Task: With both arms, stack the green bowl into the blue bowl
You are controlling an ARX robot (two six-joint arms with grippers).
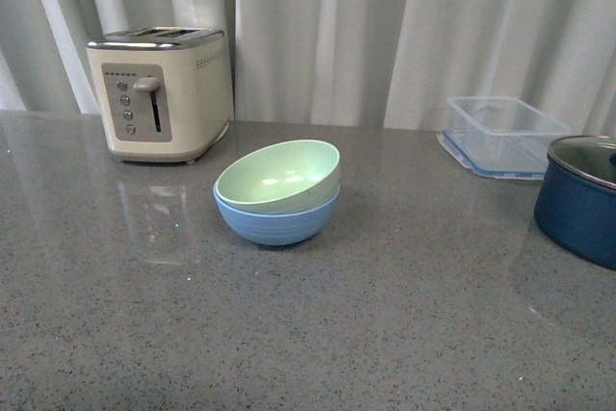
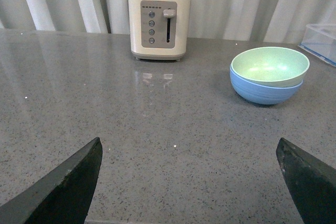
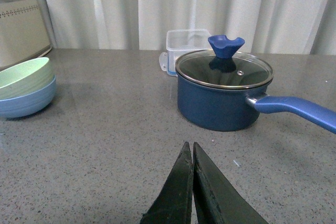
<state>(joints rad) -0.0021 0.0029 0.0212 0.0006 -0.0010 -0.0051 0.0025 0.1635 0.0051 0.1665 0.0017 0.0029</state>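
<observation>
The green bowl (image 1: 281, 176) sits nested in the blue bowl (image 1: 279, 221), tilted a little, at the middle of the grey countertop. Both also show in the left wrist view, green bowl (image 2: 270, 65) in blue bowl (image 2: 262, 91), and in the right wrist view, green bowl (image 3: 23, 77) in blue bowl (image 3: 26, 100). Neither arm shows in the front view. My left gripper (image 2: 189, 150) is open and empty, well back from the bowls. My right gripper (image 3: 190, 148) is shut and empty, low over the counter, far from the bowls.
A cream toaster (image 1: 162, 91) stands at the back left. A clear plastic container (image 1: 502, 134) sits at the back right. A dark navy pot with glass lid (image 3: 224, 90) and long blue handle (image 3: 299, 111) stands at the right, in front of my right gripper. White curtains hang behind.
</observation>
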